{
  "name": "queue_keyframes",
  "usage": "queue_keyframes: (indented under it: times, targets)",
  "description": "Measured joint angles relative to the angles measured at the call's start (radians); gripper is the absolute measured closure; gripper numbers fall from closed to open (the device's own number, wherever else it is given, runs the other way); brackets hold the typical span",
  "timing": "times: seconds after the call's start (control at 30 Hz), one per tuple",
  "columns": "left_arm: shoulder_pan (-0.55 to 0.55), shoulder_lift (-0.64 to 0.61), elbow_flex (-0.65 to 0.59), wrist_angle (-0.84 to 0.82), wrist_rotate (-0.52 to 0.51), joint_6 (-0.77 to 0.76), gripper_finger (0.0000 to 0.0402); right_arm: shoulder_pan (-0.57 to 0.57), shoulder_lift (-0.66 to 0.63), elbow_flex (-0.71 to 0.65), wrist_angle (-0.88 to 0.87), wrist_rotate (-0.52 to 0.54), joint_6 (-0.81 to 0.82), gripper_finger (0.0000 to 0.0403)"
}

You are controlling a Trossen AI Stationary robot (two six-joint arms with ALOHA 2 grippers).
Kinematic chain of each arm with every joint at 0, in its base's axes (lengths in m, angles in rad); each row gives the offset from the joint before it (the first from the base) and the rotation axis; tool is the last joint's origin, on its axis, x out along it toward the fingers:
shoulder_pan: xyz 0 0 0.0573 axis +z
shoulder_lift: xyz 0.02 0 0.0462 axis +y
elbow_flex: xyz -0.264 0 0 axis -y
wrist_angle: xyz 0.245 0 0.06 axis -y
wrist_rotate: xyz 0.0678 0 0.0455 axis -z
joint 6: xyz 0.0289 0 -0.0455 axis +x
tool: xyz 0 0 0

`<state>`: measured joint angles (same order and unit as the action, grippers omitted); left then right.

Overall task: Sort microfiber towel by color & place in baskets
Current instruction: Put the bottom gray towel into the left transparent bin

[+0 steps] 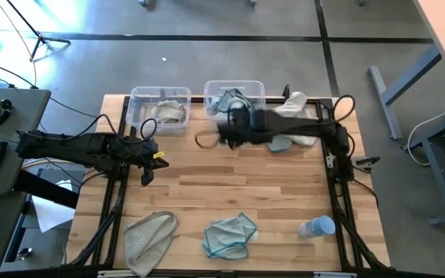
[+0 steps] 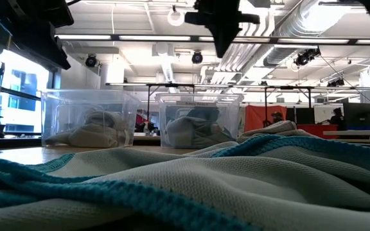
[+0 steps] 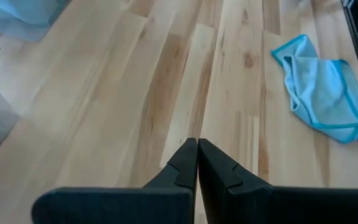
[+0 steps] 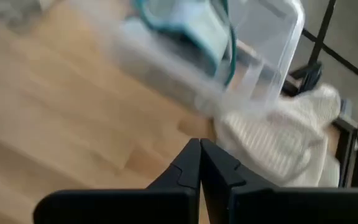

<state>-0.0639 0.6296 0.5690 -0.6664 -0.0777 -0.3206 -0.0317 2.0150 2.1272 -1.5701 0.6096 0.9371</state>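
Note:
Two clear baskets stand at the table's far edge. The left basket (image 1: 159, 108) holds grey-beige towels and the right basket (image 1: 234, 96) holds a pale blue towel (image 4: 197, 31). My right gripper (image 4: 199, 146) is shut and empty, hovering above the table just in front of the right basket (image 1: 224, 133). My left gripper (image 3: 197, 146) is also shut and empty, above bare wood at the table's left middle (image 1: 147, 177). A grey-beige towel (image 1: 149, 239) and a blue towel (image 1: 230, 235) lie flat near the near edge. More towels (image 1: 292, 108) lie heaped right of the right basket.
A small bluish bottle (image 1: 317, 228) lies near the table's near right corner. The right arm (image 1: 300, 127) stretches over the heap of beige and blue towels. Bare wood (image 1: 230, 181) spans the table's middle. In the low view a blue-edged towel (image 2: 185, 186) fills the foreground.

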Motion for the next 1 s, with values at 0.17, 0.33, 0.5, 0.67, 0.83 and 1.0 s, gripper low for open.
queue_keyframes:
  times: [0.17,0.33,0.5,0.67,0.83,1.0]
  targets:
    - [-0.014,0.0,0.0,-0.028,0.0,-0.043,0.0401,0.138,-0.107,-0.223,0.026,-0.012,0.209,0.0402]
    - [-0.018,0.0,0.0,-0.026,-0.005,-0.095,0.0401,0.273,-0.249,-0.473,0.074,-0.016,0.498,0.0402]
    - [-0.016,0.004,0.0,-0.018,-0.034,-0.099,0.0391,0.393,-0.417,-0.724,0.291,-0.017,0.538,0.0403]
    - [-0.004,0.04,0.0,-0.016,-0.056,-0.133,0.0348,0.48,-0.58,-0.972,0.511,0.024,0.608,0.0403]
    - [0.006,0.106,0.0,-0.002,-0.102,-0.15,0.0293,0.528,-0.687,-1.166,0.628,0.068,0.726,0.0403]
    - [0.005,0.177,0.007,0.034,-0.17,-0.183,0.027,0.529,-0.73,-1.26,0.631,-0.062,0.732,0.0403]
